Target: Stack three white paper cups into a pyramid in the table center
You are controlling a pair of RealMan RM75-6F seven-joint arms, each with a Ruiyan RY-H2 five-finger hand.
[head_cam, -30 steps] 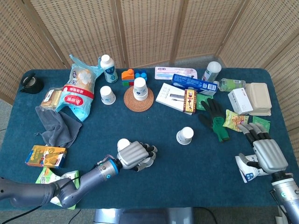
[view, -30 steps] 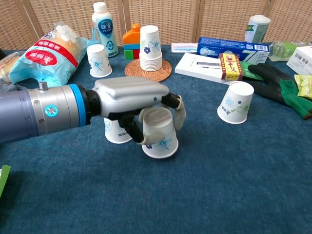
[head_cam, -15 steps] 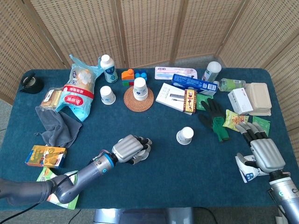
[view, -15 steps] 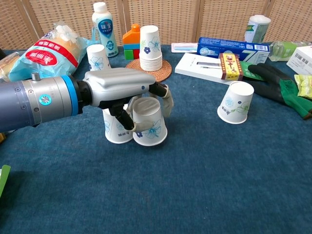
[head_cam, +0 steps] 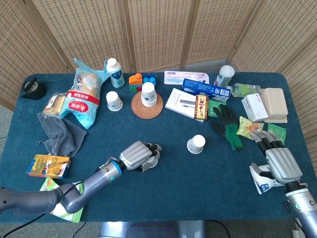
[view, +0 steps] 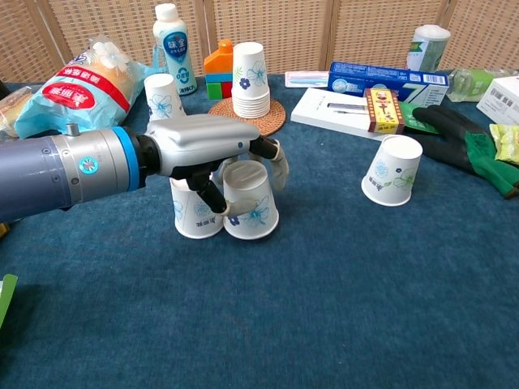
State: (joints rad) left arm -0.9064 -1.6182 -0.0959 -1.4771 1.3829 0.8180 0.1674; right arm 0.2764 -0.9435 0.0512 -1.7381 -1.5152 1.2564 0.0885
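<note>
Left hand (view: 212, 144) | grips inverted cup (view: 250, 201) (beside second cup (view: 190, 213))

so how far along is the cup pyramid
Done: two upside-down cups sit side by side as the base, the left cup and the right cup. In hand: the left hand grips the right one. Left: release it, then set the third cup on top.

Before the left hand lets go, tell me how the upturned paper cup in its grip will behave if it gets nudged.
The cup looks thin-walled and empty, so probably very light and easily slid on the cloth. It stands on its wide rim, so it should resist tipping. The left hand could dent it if squeezed. It touches the neighbouring cup, so a nudge would likely shift both.
</note>
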